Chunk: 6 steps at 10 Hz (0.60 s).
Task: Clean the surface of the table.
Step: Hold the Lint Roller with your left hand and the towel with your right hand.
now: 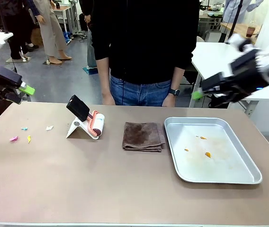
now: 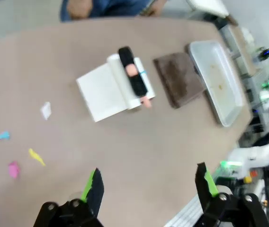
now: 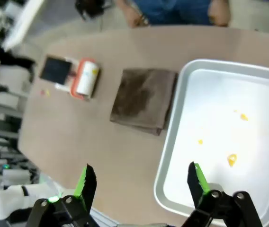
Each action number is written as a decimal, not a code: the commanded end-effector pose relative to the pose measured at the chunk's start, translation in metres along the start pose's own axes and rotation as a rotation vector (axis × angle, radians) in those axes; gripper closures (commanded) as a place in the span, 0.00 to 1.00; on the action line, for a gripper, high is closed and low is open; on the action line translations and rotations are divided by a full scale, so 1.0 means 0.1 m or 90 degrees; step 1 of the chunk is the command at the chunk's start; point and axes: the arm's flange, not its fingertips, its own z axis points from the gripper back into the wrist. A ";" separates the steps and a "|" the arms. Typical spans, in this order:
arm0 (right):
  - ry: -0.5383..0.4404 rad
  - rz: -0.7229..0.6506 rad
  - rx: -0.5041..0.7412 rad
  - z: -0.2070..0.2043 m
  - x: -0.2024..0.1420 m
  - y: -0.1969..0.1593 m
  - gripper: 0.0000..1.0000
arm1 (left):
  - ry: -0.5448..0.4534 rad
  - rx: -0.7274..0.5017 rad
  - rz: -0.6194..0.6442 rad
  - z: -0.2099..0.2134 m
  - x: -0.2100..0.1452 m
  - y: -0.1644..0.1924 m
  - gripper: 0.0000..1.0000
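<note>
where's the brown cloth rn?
Front view: the folded brown cloth lies flat near the middle of the table, between the lint roller on its left and the silver tray close on its right.

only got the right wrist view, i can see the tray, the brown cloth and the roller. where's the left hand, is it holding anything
observer: The left hand is open and empty, raised off the table at its left end.
operator: ok, any litter over on that side
observer: Yes, four small bits lie on the table to the left of the roller: a pink scrap, a yellow scrap, a blue scrap and a white scrap.
</note>
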 end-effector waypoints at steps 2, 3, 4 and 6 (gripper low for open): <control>0.048 0.102 -0.080 -0.74 0.35 0.33 0.00 | 0.096 0.095 -0.018 -0.18 0.38 0.12 0.00; 0.075 0.117 -0.072 -0.96 0.37 0.43 0.00 | 0.077 0.104 0.008 -0.29 0.54 0.12 0.00; 0.109 0.124 -0.089 -1.21 0.35 0.50 0.00 | 0.082 0.095 0.048 -0.39 0.68 0.11 0.00; 0.165 0.121 -0.130 -1.68 0.25 0.54 0.00 | 0.104 0.081 0.134 -0.63 0.87 0.04 0.00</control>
